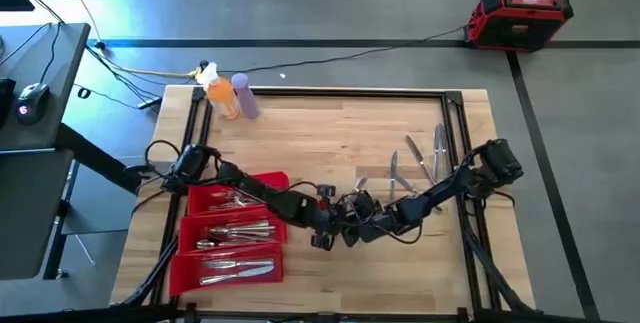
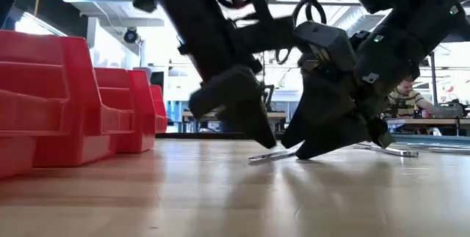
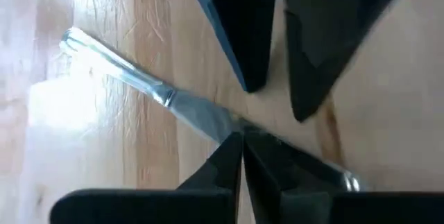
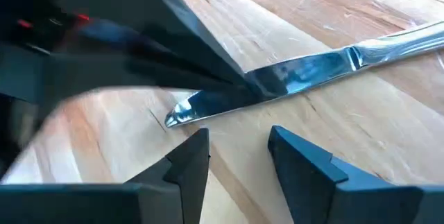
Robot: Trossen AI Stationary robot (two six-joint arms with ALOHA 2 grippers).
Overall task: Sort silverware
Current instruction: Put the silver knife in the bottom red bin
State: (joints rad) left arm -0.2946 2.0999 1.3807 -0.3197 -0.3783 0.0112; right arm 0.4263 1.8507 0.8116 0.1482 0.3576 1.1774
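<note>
A silver knife (image 3: 139,78) lies flat on the wooden table near its middle, also seen in the right wrist view as the knife (image 4: 312,68). My left gripper (image 1: 325,231) reaches in from the left and is shut on the knife's blade. My right gripper (image 4: 239,148) stands open just beside the blade's tip (image 4: 173,116) and touches nothing. The red tray (image 1: 190,253) at the near left has three bins holding sorted silverware (image 1: 238,231). More loose silverware (image 1: 420,158) lies at the right. My left gripper pinches the knife's blade (image 3: 208,120), partway between handle and tip, between its two fingertips (image 3: 225,158). The fingers slant down from above and lie across the knife. The knife stays level, on or just at the tabletop (image 2: 272,155).
An orange bottle (image 1: 225,98) and a purple bottle (image 1: 247,98) stand at the table's far left corner. Black frame rails (image 1: 320,90) run along the table's edges. Bare wood lies between the tray and the loose silverware. A person (image 2: 404,94) sits far behind the table.
</note>
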